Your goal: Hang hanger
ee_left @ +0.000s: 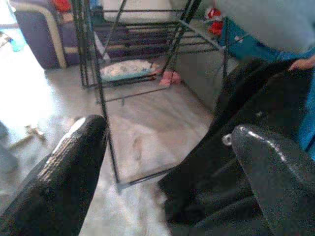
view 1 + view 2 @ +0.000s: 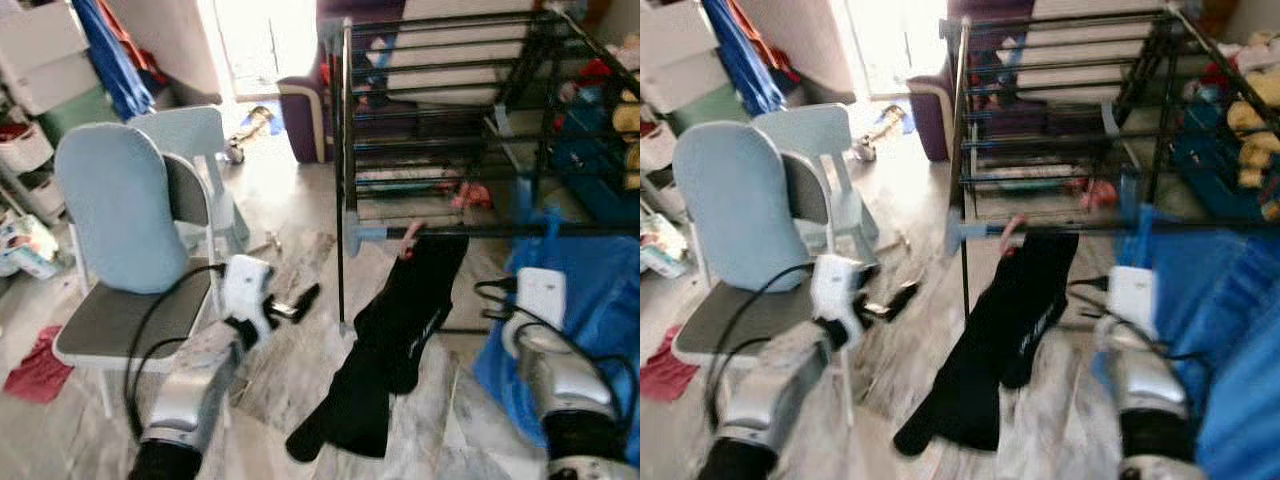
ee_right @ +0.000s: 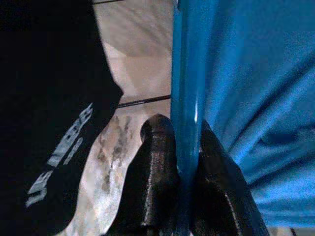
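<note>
The marble floor (image 2: 290, 370) carries a black drying rack (image 2: 345, 200), which stands ahead of the left claw (image 2: 300, 303). A black garment (image 2: 400, 340) hangs from the rack's front rail, between the two claws, its lower end hanging above the floor. A chair (image 2: 130, 300) stands beside the left claw, and a red cloth (image 2: 35, 365) lies on the floor beyond it.

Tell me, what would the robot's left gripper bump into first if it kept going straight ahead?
Probably the black drying rack. The open left gripper points toward it, though depth is hard to judge.
</note>
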Robot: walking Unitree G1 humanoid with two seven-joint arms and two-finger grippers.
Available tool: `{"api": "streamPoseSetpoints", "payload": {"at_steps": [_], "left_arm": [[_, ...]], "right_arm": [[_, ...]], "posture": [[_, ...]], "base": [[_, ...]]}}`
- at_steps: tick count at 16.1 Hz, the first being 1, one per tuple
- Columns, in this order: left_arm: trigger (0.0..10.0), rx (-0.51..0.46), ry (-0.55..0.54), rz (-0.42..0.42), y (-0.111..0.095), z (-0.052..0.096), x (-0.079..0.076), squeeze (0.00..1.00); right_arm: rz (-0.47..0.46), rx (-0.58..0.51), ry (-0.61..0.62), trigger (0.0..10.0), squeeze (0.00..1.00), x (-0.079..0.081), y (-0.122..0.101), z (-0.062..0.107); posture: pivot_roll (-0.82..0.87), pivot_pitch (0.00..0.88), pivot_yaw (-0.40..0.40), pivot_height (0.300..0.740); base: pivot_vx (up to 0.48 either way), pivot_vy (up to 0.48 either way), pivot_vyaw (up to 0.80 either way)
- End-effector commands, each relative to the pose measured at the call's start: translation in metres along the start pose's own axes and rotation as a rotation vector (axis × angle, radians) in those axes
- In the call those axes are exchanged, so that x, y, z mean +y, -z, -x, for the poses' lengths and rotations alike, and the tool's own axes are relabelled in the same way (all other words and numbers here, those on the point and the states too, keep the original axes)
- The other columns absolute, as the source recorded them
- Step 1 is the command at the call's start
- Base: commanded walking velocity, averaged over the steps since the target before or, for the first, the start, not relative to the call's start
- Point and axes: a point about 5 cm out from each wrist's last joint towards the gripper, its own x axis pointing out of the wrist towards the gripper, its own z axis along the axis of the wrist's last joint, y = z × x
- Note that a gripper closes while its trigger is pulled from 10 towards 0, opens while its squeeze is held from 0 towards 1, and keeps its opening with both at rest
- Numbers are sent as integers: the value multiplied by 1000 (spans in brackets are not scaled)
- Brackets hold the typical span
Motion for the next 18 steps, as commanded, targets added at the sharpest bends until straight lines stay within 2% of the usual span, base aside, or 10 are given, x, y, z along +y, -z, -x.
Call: {"api": "streamPoseSetpoints", "payload": {"at_steps": [1,2,4,7,8,10,12,14,15,18], "left_arm": [[10000,12,-2,-8,1,4,4,0],[10000,13,-3,-5,1,4,4,0],[10000,27,-8,-9,2,4,6,0],[10000,41,6,-15,3,2,2,0],[10000,46,15,-14,4,3,0,0],[10000,6,41,18,-3,2,-2,0],[10000,18,36,12,-2,1,-2,0],[10000,43,38,9,2,3,-2,0],[10000,44,38,9,2,3,-2,0],[10000,48,31,15,4,5,-4,0]], "right_arm": [[-24,-27,-28,10000,0,6,-10,-1],[-42,-23,-24,10000,0,1,-18,-4],[-126,66,-94,10000,0,0,-24,-9],[-202,183,-155,10000,0,-3,-1,-16],[-202,180,-150,10000,0,-7,-3,-18],[-140,85,-138,10000,0,-11,-27,-19],[-95,14,-123,10000,0,-15,-44,-19],[-155,21,-149,10000,0,-22,-61,-22],[-182,50,-153,10000,0,-25,-58,-24],[-179,187,-132,10000,0,-40,-16,-28]], "posture": [[-175,0,64,740],[-173,0,63,740],[-172,0,61,740],[-170,0,52,740],[-169,0,54,740],[-169,0,54,740],[-169,0,55,740],[-167,0,52,740],[-168,0,47,740],[-162,0,33,740]], "base": [[0,0,0],[0,0,0],[0,0,0],[0,0,0],[0,0,0],[0,0,0],[0,0,0],[0,0,0],[0,0,0],[0,0,0]]}}
